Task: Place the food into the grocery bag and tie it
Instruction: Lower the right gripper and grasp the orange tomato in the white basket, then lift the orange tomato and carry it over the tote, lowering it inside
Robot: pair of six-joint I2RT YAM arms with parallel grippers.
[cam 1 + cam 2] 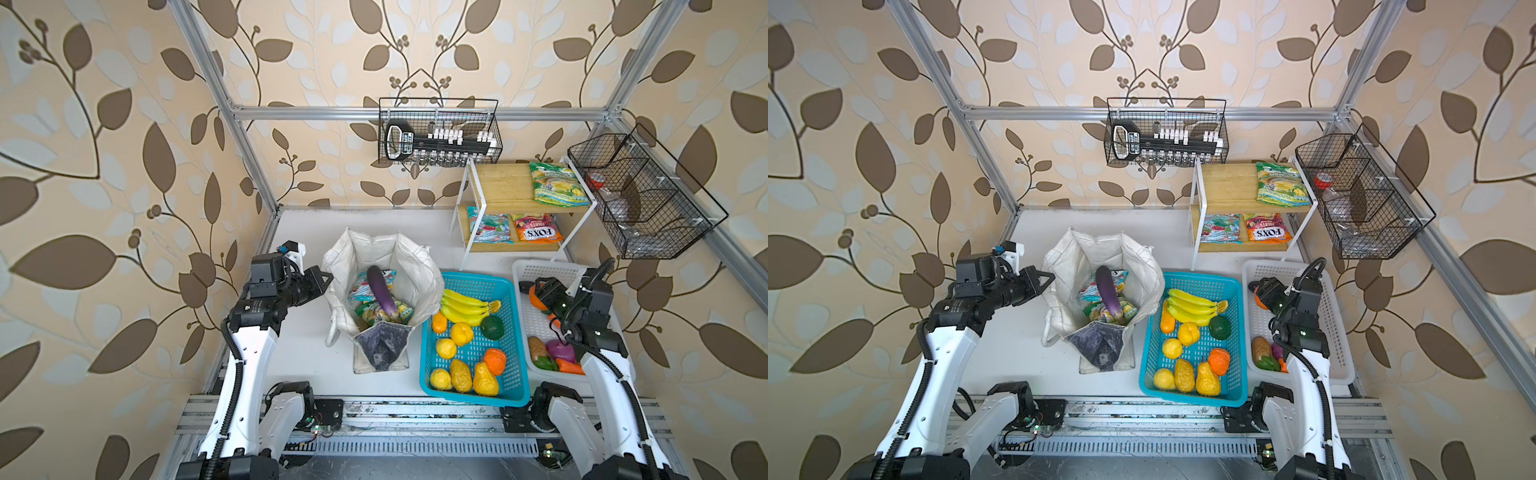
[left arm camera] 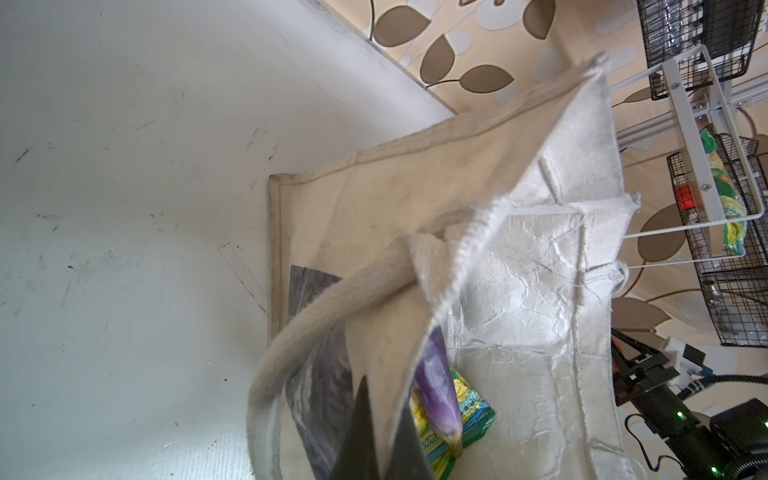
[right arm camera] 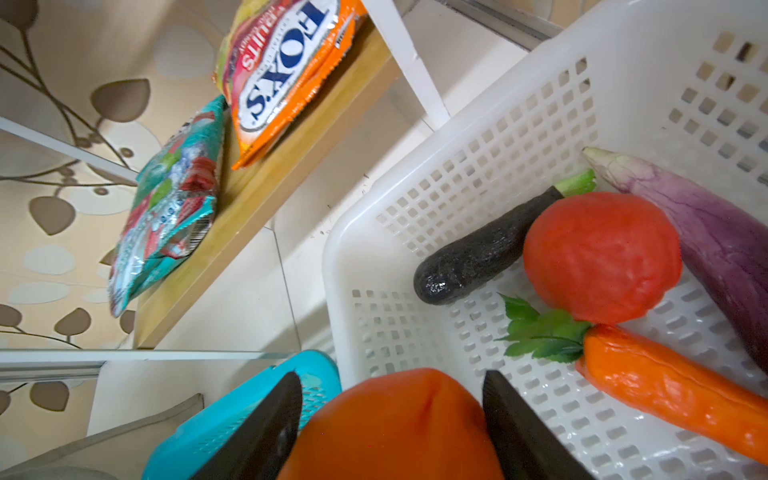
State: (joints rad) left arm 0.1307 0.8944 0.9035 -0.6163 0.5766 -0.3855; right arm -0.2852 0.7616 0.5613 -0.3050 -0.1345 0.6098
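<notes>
Orange fruit point(image 3: 395, 428) in right tool point(image 3: 390, 374), FOX'S FRUITS packet point(image 3: 286, 75) on shelf point(image 3: 257, 195)

"FOX'S" on orange snack packet point(image 3: 286, 79)

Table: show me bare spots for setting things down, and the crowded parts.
Bare table: behind the grocery bag, left of the shelf rack; also between bag and front rail. Crowded: right side, filled by the teal basket and white basket.
</notes>
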